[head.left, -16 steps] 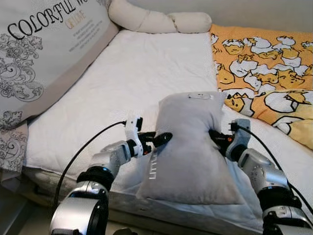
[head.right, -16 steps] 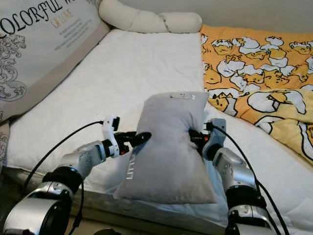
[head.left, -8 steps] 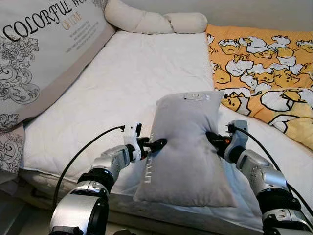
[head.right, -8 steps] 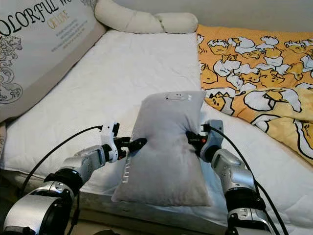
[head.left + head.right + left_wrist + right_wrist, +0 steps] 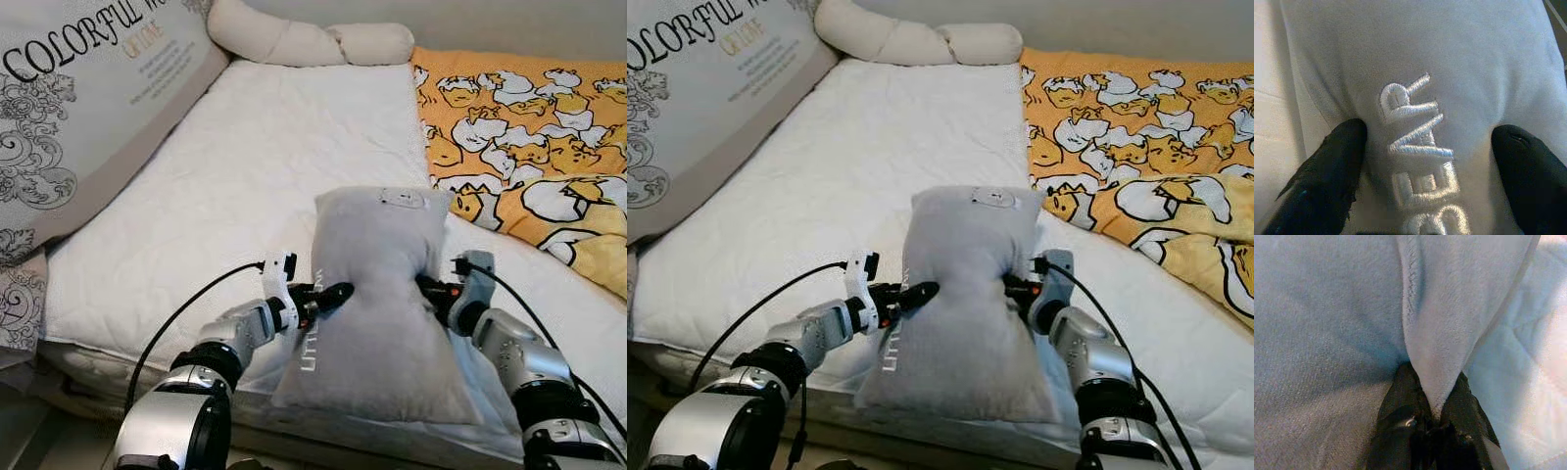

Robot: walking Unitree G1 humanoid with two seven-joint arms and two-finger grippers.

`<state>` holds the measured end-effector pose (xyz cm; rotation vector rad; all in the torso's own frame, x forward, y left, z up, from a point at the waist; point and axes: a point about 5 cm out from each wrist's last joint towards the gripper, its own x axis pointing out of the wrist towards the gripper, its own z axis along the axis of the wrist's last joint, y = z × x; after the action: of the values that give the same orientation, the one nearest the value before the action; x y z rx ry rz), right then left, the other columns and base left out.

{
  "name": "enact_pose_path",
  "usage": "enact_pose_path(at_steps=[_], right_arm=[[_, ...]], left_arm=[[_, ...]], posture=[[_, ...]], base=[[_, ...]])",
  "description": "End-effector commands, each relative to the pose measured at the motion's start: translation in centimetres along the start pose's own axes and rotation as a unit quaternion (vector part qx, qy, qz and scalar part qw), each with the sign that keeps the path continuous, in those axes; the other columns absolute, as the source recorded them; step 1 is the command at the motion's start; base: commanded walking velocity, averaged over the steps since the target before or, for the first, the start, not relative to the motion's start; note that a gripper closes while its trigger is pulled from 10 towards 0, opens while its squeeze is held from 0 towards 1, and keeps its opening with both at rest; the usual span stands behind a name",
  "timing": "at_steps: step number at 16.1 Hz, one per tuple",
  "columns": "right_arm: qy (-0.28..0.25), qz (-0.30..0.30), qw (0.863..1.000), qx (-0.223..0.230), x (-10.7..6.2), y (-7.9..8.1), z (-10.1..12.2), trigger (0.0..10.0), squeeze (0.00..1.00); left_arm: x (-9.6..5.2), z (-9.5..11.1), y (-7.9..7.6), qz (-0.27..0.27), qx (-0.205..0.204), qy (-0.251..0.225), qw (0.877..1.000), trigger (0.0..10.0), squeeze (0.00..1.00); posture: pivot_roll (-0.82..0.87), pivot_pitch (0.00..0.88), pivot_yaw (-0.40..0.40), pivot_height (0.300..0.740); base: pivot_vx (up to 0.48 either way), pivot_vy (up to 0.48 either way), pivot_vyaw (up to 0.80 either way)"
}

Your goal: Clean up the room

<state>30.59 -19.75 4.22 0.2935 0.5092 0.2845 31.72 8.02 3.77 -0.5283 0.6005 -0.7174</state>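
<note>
A grey pillow (image 5: 377, 323) with white "BEAR" lettering (image 5: 1418, 147) lies at the near edge of the white bed (image 5: 255, 166), squeezed narrow at its waist between my two grippers. My left gripper (image 5: 328, 294) presses into the pillow's left side. Its fingers (image 5: 1332, 176) are spread wide on either side of the lettering, so it is open. At the pillow's right edge my right gripper (image 5: 431, 289) is shut on a fold of the grey fabric (image 5: 1432, 347), which runs down between its fingers.
An orange blanket (image 5: 529, 127) with a duck print covers the right of the bed. A big printed cushion (image 5: 78, 108) leans along the left side. A cream bolster (image 5: 313, 41) lies at the far end. Bare white mattress stretches beyond the pillow.
My left gripper has pushed right, deeper into the pillow's side. The pillow's waist is narrower and its top has shifted slightly right. The right gripper keeps its hold.
</note>
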Motion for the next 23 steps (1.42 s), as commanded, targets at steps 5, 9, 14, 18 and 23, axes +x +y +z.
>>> enact_pose_path(at_steps=[5, 9, 14, 18, 23], right_arm=[[0.037, 0.014, 0.999, -0.011, 1.3, 1.8, -1.6, 10.0, 0.46], [0.033, 0.019, 0.998, 0.051, 1.2, 1.5, -1.8, 10.0, 1.0], [0.058, 0.034, 0.991, 0.112, 0.5, 0.6, -2.8, 10.0, 1.0], [0.076, 0.11, 0.976, 0.169, 0.7, 2.2, -3.3, 8.9, 0.0], [0.1, 0.102, 0.977, 0.161, 1.1, 2.4, -3.6, 0.0, 0.0]], left_arm=[[0.6, -0.6, -0.7, -0.017, 0.027, 0.031, 0.999, 0.0, 0.0], [0.5, -0.8, -0.5, -0.008, 0.038, 0.035, 0.999, 0.0, 0.0], [0.1, -0.9, 0.1, 0.011, 0.045, 0.036, 0.998, 0.0, 0.0], [0.3, -0.9, -0.3, 0.001, 0.045, 0.044, 0.998, 0.0, 0.0], [0.5, -0.4, -0.5, -0.006, 0.066, 0.048, 0.997, 0.0, 0.0]], posture=[[-0.11, 0.0, 0.056, 0.74], [-0.1, 0.0, 0.052, 0.74], [-0.1, 0.0, 0.053, 0.74], [-0.11, 0.0, 0.066, 0.74], [-0.08, 0.0, 0.059, 0.74]], base=[[0.0, 0.0, 0.0], [0.0, 0.0, 0.0], [0.0, 0.0, 0.0], [0.0, 0.0, 0.0], [0.0, 0.0, 0.0]])
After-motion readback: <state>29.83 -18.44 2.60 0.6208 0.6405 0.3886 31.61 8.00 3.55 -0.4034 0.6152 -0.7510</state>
